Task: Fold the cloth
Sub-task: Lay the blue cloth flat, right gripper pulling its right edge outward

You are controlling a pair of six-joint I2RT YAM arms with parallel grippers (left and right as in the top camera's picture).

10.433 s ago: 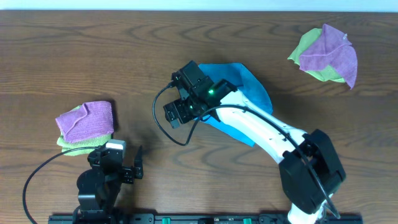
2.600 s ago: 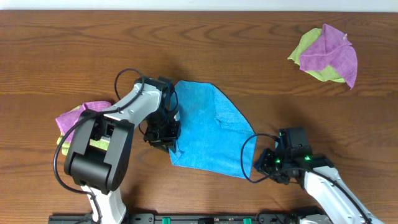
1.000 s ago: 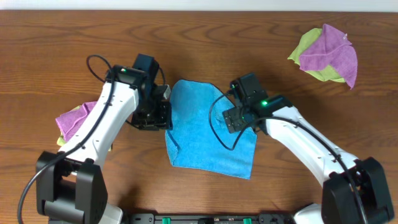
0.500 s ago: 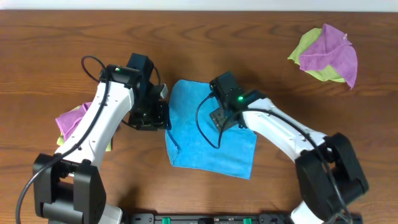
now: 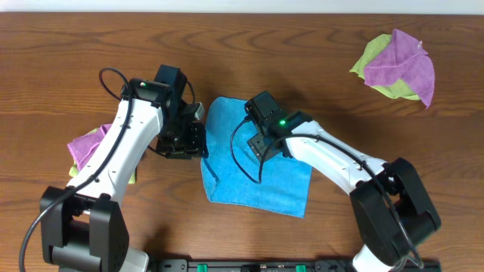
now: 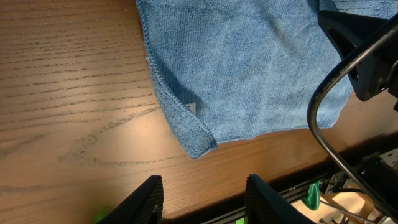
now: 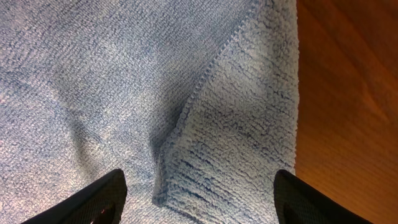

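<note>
The blue cloth (image 5: 253,177) lies spread on the wooden table, with a small wrinkle near its front left corner. My left gripper (image 5: 187,145) sits just off the cloth's left edge. In the left wrist view it (image 6: 204,202) is open over bare wood, and the cloth (image 6: 249,68) lies beyond its fingertips. My right gripper (image 5: 265,143) hovers over the cloth's upper middle. In the right wrist view it (image 7: 199,202) is wide open above a folded-over flap of the cloth (image 7: 124,74), with nothing between its fingers.
A purple cloth on a lime-green one (image 5: 395,64) lies at the back right. Another purple and lime stack (image 5: 87,147) sits at the left, partly under my left arm. The table's front edge and a black rail (image 5: 242,264) run close below the cloth.
My right arm has moved lower over the cloth, to its upper middle. The left arm has moved up beside the cloth, and the cloth has gone from bunched up to spread out.
</note>
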